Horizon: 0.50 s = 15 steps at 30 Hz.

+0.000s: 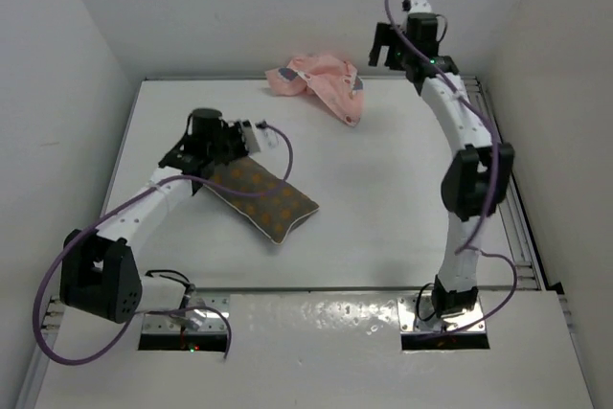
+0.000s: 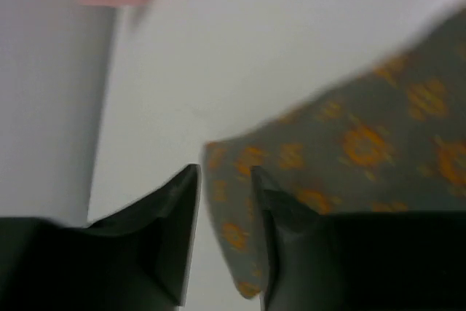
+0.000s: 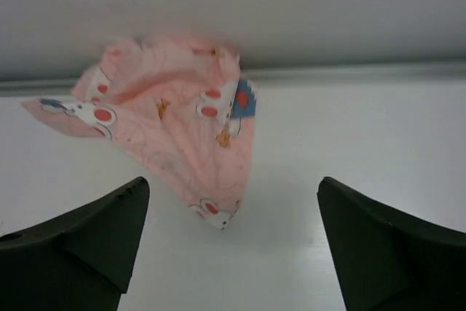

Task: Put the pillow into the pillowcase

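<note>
Olive-brown cloth with orange dots lies below the narrow, empty gap between the jaws of my left pincer (image 2: 224, 172), which is still above the pillow (image 2: 364, 151). The cushion spreads away to that pincer's right and lies on the table (image 1: 383, 217). My right pincer (image 3: 233, 180) holds nothing, its jaws spread wide. The pillowcase (image 3: 182, 121) lies crumpled straight ahead of it, just beyond the fingertips, bunched against the back wall (image 3: 291, 5).

From above, the pillow and pillowcase are well apart, one at each pincer. I judge this to be the early gathering step: the cushion is not yet gripped, the case not yet taken, and nothing has gone inside.

The next move, as I see it, is for the right pincer to drop onto the pink fabric and catch a single layer near the case's mouth. I cannot tell from this heap where the opening lies, so the case may need lifting and shaking out before the pillow's corner can be fed in.
</note>
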Each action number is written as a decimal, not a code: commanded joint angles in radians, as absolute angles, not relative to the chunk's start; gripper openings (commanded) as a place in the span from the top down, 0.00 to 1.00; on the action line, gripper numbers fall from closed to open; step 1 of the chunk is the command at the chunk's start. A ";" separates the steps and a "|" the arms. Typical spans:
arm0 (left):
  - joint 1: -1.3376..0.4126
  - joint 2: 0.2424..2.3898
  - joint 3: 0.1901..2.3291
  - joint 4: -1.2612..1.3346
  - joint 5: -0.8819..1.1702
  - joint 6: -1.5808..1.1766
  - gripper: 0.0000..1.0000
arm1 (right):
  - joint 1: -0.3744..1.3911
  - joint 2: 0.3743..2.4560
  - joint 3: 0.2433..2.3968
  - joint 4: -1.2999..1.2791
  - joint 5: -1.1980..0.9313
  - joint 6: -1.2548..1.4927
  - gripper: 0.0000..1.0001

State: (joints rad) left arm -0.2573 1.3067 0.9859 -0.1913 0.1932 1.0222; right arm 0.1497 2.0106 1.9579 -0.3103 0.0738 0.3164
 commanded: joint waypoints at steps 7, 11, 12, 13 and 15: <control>-0.302 1.212 0.764 -0.262 0.270 1.129 0.14 | 0.236 2.379 2.059 -0.279 0.101 0.581 0.01; -0.319 1.227 0.727 -0.226 0.264 1.068 0.12 | 0.273 2.479 2.128 -0.236 0.177 0.650 0.02; -0.327 1.232 0.701 -0.188 0.250 1.056 0.12 | 0.279 2.503 2.131 -0.224 0.192 0.675 0.03; -0.328 1.247 0.684 -0.152 0.239 1.004 0.12 | 0.284 2.513 2.131 -0.206 0.204 0.696 0.06; -0.337 1.270 0.632 -0.038 0.194 0.951 0.12 | 0.281 2.537 2.123 -0.192 0.215 0.768 0.11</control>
